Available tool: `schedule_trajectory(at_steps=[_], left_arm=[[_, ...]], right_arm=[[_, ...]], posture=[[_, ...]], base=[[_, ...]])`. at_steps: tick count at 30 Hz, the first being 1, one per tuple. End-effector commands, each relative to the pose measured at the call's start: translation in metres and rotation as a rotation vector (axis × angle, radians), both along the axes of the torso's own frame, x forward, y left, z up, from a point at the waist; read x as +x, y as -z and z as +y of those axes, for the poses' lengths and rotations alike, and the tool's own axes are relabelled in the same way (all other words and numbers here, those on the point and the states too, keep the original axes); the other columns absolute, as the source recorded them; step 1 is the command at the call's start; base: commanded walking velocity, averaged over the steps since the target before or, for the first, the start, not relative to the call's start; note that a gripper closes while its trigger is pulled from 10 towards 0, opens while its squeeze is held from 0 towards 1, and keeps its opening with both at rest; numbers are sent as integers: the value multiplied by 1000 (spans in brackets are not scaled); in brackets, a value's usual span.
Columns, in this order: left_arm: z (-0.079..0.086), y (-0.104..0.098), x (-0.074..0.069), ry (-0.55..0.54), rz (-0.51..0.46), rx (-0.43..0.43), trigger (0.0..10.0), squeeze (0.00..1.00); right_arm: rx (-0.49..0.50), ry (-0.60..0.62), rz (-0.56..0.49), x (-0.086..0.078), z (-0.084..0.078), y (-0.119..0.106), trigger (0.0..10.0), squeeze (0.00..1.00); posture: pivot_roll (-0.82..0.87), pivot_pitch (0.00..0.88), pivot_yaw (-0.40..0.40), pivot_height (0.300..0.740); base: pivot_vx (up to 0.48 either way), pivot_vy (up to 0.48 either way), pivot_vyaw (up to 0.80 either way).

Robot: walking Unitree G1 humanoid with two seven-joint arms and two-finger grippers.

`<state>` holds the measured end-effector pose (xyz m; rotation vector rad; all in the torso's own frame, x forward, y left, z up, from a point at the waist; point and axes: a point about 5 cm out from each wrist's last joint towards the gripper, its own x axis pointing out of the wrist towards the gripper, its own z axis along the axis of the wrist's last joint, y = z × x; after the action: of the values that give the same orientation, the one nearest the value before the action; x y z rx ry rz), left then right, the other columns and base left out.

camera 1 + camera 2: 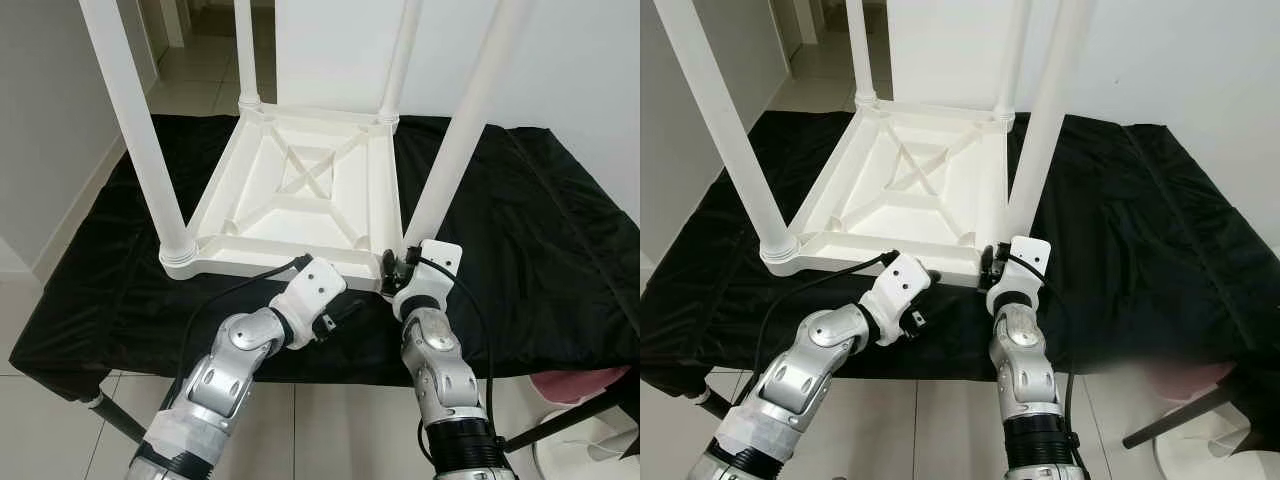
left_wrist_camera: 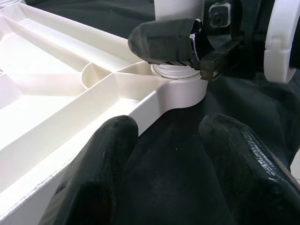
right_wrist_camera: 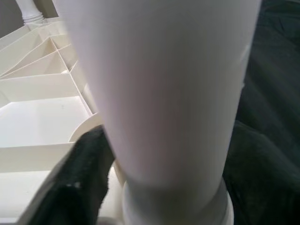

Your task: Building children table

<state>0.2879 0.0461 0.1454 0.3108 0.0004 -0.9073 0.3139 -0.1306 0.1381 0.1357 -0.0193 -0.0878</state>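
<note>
right tool [image 1: 392,268] clamps table leg [image 1: 455,135] | upturned tabletop [image 1: 300,190] | left tool [image 1: 345,312] agape

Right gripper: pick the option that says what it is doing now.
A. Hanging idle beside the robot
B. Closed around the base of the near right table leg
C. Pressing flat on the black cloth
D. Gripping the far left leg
B. The right gripper has its fingers on either side of the white table leg where it enters the corner socket of the upturned tabletop.
</note>
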Motion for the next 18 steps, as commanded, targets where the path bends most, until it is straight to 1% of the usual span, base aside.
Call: schedule_trajectory(at_steps=[1,2,4,5,6,7,9,12,13,15,16,17,18], left_arm=[[6,3,5,-120,-28,-2,10000,0],[6,3,5,-120,-28,-2,10000,0],[6,2,5,-123,-31,-3,10000,0],[6,2,6,-124,-32,-3,10000,0],[6,2,6,-124,-32,-3,10000,0],[6,1,6,-125,-34,-4,10000,0],[6,1,7,-124,-37,-4,10000,0],[5,1,7,-122,-38,-3,10000,0],[5,1,7,-120,-39,-3,10000,0],[5,1,7,-120,-39,-3,10000,0],[4,1,7,-118,-39,-3,10000,0],[4,1,7,-118,-39,-3,10000,0],[4,1,7,-114,-40,-3,10000,0]], right_arm=[[-11,9,-3,-1,-6,0,10000,1000],[-11,9,-3,-1,-6,0,10000,1000],[-38,8,-1,0,-13,1,10000,1000],[-42,-11,4,0,-15,1,10000,1000],[-42,-11,4,0,-15,1,10000,1000],[-53,-60,3,1,-17,2,10000,0],[-81,-164,-3,2,-20,3,10000,0],[-101,-257,-6,3,-24,5,10000,0],[-126,-335,-15,5,-29,4,10000,0],[-132,-354,-17,5,-30,4,10000,0],[-143,-389,-16,6,-32,4,10000,0],[-143,-389,-16,6,-32,4,10000,0],[-179,-442,-25,8,-34,3,10000,0]], posture=[[-12,37,-33,740],[-12,37,-33,740],[-12,34,-35,740],[-11,32,-35,740],[-11,32,-35,740],[-12,28,-34,740],[-14,25,-34,740],[-16,22,-32,740],[-17,19,-34,740],[-17,19,-34,740],[-18,15,-35,740],[-18,15,-35,740],[-19,15,-35,740]], base=[[0,0,0],[0,0,0],[0,0,0],[0,0,0],[0,0,0],[0,0,0],[0,0,0],[0,0,0],[0,0,0],[0,0,0],[0,0,0],[0,0,0],[0,0,0]])
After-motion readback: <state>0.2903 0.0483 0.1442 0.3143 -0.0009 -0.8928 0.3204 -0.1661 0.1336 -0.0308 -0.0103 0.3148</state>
